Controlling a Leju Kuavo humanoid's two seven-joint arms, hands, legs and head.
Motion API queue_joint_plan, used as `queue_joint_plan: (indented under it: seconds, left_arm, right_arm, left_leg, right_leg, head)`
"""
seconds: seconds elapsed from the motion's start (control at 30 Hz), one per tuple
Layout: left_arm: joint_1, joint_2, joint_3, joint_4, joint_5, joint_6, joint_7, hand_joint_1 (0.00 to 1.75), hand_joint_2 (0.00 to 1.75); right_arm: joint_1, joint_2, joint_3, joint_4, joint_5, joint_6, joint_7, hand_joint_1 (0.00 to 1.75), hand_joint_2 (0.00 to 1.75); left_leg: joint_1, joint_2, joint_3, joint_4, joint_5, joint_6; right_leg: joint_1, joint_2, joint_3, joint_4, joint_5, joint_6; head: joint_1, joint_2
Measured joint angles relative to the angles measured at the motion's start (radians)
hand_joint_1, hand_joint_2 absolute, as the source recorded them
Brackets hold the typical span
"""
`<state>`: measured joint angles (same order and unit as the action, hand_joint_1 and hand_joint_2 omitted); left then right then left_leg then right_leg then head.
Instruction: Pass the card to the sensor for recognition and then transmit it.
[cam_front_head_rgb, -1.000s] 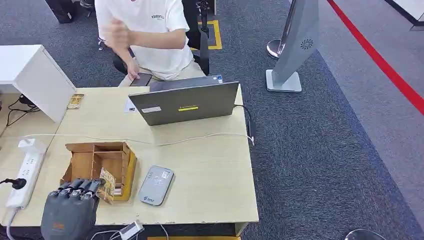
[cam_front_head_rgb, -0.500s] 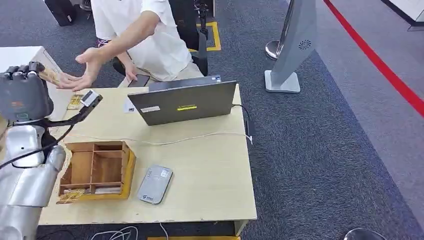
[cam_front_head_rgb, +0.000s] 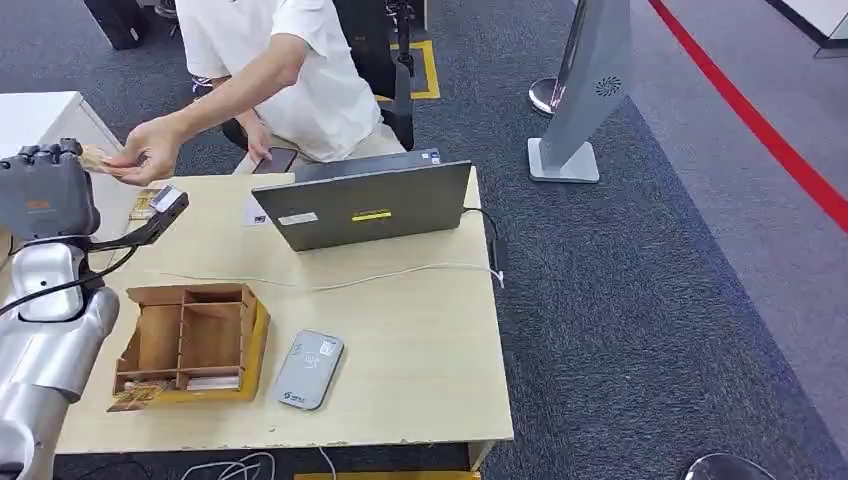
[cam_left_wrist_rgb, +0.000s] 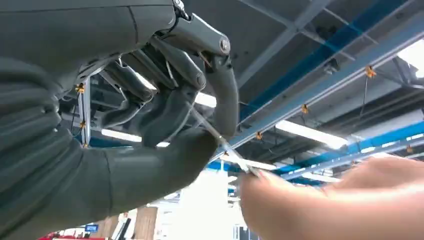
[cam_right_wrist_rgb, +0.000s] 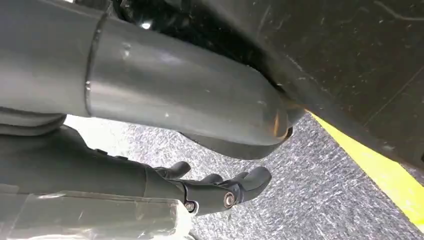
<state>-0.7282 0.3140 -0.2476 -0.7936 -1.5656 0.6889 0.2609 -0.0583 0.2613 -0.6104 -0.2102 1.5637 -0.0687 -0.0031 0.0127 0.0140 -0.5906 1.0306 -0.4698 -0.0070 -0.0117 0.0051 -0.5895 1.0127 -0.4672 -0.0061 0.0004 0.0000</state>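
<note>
My left hand (cam_front_head_rgb: 45, 190) is raised over the table's far left corner. It pinches a thin brownish card (cam_front_head_rgb: 94, 157) between thumb and finger. In the left wrist view the card (cam_left_wrist_rgb: 225, 147) is seen edge-on, sticking out of my left hand (cam_left_wrist_rgb: 165, 115). A person's hand (cam_front_head_rgb: 150, 150) reaches across and touches the card's free end, their fingers (cam_left_wrist_rgb: 340, 200) closing on it. The grey card sensor (cam_front_head_rgb: 310, 370) lies flat near the table's front edge, right of the wooden box. My right hand (cam_right_wrist_rgb: 220, 190) hangs beside my body over the carpet, fingers loosely out, holding nothing.
A wooden compartment box (cam_front_head_rgb: 190, 345) with several cards sits at the front left. An open laptop (cam_front_head_rgb: 365, 205) stands at the back, a white cable (cam_front_head_rgb: 400, 275) running across the table (cam_front_head_rgb: 420, 350) in front of it. The person sits behind the table. A white cabinet (cam_front_head_rgb: 40, 115) is at far left.
My left hand rose from beside the wooden box to the far left corner, carrying the card. The person's arm stretched out, and their fingers now touch the card.
</note>
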Motion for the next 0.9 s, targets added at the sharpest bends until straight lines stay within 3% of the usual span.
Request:
queue_joint_plan:
  seconds: [0.33, 0.47, 0.57, 0.6, 0.67, 0.7, 0.77, 0.83, 0.9]
  left_arm:
    - [0.094, -0.009, 0.009, 0.015, -0.001, 0.002, -0.079, 0.0, 1.75]
    - [0.226, -0.013, 0.049, -0.132, 0.035, 0.003, -0.169, 0.0, 1.75]
    - [0.417, -0.011, 0.136, -0.344, 0.141, 0.006, -0.28, 0.0, 1.75]
    - [0.501, -0.014, 0.176, -0.41, 0.178, 0.006, -0.339, 0.0, 1.75]
    - [0.627, -0.042, 0.329, -0.562, 0.308, 0.01, -0.545, 0.0, 1.75]
    - [0.668, -0.064, 0.424, -0.608, 0.391, 0.01, -0.655, 0.0, 1.75]
    - [0.731, -0.09, 0.62, -0.652, 0.521, 0.008, -0.815, 0.0, 1.75]
    - [0.773, -0.101, 0.835, -0.657, 0.636, -0.014, -0.92, 0.0, 1.75]
    - [0.794, -0.101, 0.998, -0.633, 0.717, -0.023, -0.945, 0.0, 1.75]
  right_arm:
    - [-0.001, -0.002, 0.0, 0.0, -0.005, 0.006, 0.02, 0.0, 0.0]
    - [0.0, -0.002, -0.001, 0.0, -0.027, -0.003, 0.026, 0.0, 0.0]
    - [0.003, -0.002, -0.009, 0.0, -0.052, -0.011, 0.034, 0.0, 0.0]
    - [0.005, -0.002, -0.013, 0.0, -0.055, -0.012, 0.034, 0.0, 0.0]
    - [0.008, -0.002, -0.02, 0.0, -0.061, -0.013, 0.037, 0.0, 0.0]
    - [0.008, -0.002, -0.02, 0.0, -0.06, -0.014, 0.039, 0.0, 0.0]
    - [0.008, -0.002, -0.022, 0.0, -0.058, -0.015, 0.039, 0.0, 0.0]
    - [0.009, -0.002, -0.026, 0.0, -0.057, -0.013, 0.037, 0.0, 0.0]
    - [0.009, -0.002, -0.028, 0.002, -0.055, -0.01, 0.034, 0.0, 0.0]
  left_leg:
    - [0.0, 0.0, 0.0, 0.0, 0.0, 0.0]
    - [0.0, 0.002, -0.001, -0.001, -0.001, -0.001]
    - [-0.001, 0.011, 0.002, -0.001, -0.005, -0.001]
    - [-0.001, 0.014, 0.003, -0.001, -0.007, -0.001]
    - [0.0, 0.016, 0.002, -0.001, -0.008, 0.0]
    - [0.0, 0.015, 0.001, -0.002, -0.008, 0.0]
    - [0.001, 0.015, 0.002, -0.002, -0.01, -0.001]
    - [0.001, 0.015, 0.004, -0.003, -0.01, -0.002]
    - [0.001, 0.013, 0.003, -0.004, -0.01, -0.002]
  right_leg:
    - [0.0, 0.0, 0.0, 0.0, 0.0, 0.0]
    - [0.0, 0.002, 0.001, 0.0, 0.0, 0.0]
    - [-0.001, 0.01, 0.0, 0.0, -0.002, 0.0]
    - [-0.001, 0.013, 0.0, 0.0, -0.002, 0.0]
    - [0.0, 0.014, -0.002, 0.0, -0.004, 0.0]
    - [0.0, 0.013, -0.001, 0.0, -0.005, 0.0]
    - [0.0, 0.013, -0.001, 0.0, -0.007, -0.002]
    - [0.0, 0.013, -0.001, 0.0, -0.008, -0.003]
    - [0.001, 0.011, -0.001, 0.0, -0.009, -0.003]
  head:
    - [0.0, 0.0]
    - [0.0, 0.0]
    - [0.0, 0.0]
    - [0.0, 0.0]
    - [-0.001, 0.0]
    - [0.001, 0.0]
    - [0.002, 0.0]
    - [0.0, 0.0]
    - [0.001, 0.0]
